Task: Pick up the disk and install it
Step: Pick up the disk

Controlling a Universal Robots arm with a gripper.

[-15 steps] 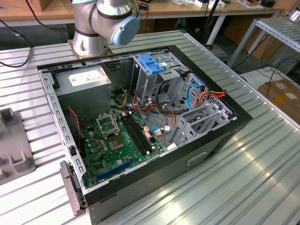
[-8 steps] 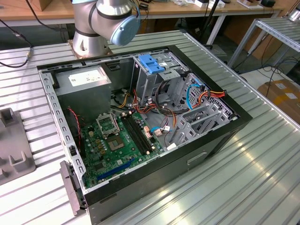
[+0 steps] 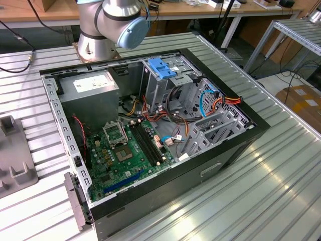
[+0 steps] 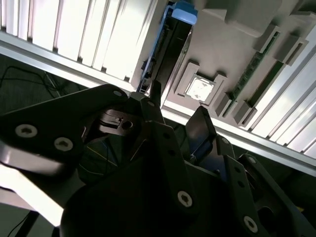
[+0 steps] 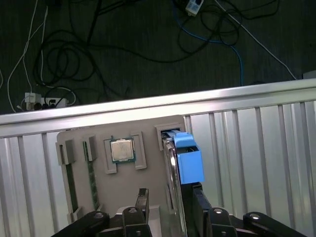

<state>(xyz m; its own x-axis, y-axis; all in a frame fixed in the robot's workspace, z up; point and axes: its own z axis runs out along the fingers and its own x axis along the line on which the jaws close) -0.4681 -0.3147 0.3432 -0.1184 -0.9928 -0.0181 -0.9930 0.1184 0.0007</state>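
In the first wrist view, the grey-metal disk in bright blue plastic rails (image 5: pixel 190 160) stands on edge in a flat grey slotted tray (image 5: pixel 148 126). Its near end is hidden behind my black gripper (image 5: pixel 169 196), which the frame cuts off. In the exterior view, my silver arm (image 3: pixel 108 22) and that tray (image 3: pixel 15 155) run off the edges.

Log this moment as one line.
gripper open, straddling disk | disk on edge in grey tray slot | not yet lifted
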